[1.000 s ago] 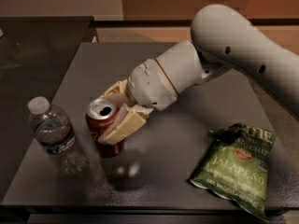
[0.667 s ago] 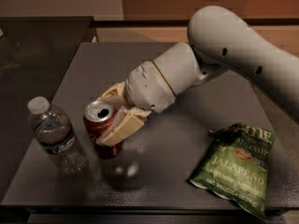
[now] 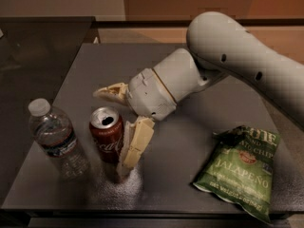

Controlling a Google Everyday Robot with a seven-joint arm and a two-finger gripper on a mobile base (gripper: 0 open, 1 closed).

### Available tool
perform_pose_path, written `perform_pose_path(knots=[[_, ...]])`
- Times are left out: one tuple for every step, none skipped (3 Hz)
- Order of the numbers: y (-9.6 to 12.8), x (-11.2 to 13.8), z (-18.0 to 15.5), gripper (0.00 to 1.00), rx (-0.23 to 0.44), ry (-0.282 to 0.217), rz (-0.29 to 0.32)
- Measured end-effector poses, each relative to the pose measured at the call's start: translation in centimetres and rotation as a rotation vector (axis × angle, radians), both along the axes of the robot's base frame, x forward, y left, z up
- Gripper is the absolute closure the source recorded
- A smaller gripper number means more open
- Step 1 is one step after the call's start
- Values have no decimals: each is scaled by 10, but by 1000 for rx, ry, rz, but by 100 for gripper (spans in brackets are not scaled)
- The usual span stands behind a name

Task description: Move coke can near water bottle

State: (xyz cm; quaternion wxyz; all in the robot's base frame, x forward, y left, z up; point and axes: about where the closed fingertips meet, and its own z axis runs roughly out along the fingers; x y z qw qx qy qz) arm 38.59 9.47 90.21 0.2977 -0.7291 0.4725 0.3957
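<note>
The task looks all but done; the coke can (image 3: pixel 105 137) stands upright in the lower left of the frame, just beside the water bottle (image 3: pixel 59 141), with only a thin strip of table (image 3: pixel 190 65) between them; what seems left is for the arm to draw clear without tipping the can.

The gripper (image 3: pixel 110 129) sits at left of centre, straddling the can; its fingers are spread wide, one lying along the can's right side, touching it or nearly so, the other reaching past behind the rim, apparently clear of it; I judge the can released rather than clamped.

The can is red with white script, its silver top already opened, and shorter than the bottle; the bottle is clear, white-capped, with a dark label band; a green jalapeño chip bag (image 3: pixel 240 170) lies well apart at lower right.
</note>
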Motion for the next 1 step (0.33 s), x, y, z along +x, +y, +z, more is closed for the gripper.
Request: perform_pose_path(knots=[[0, 0, 0, 0, 0, 0, 0]])
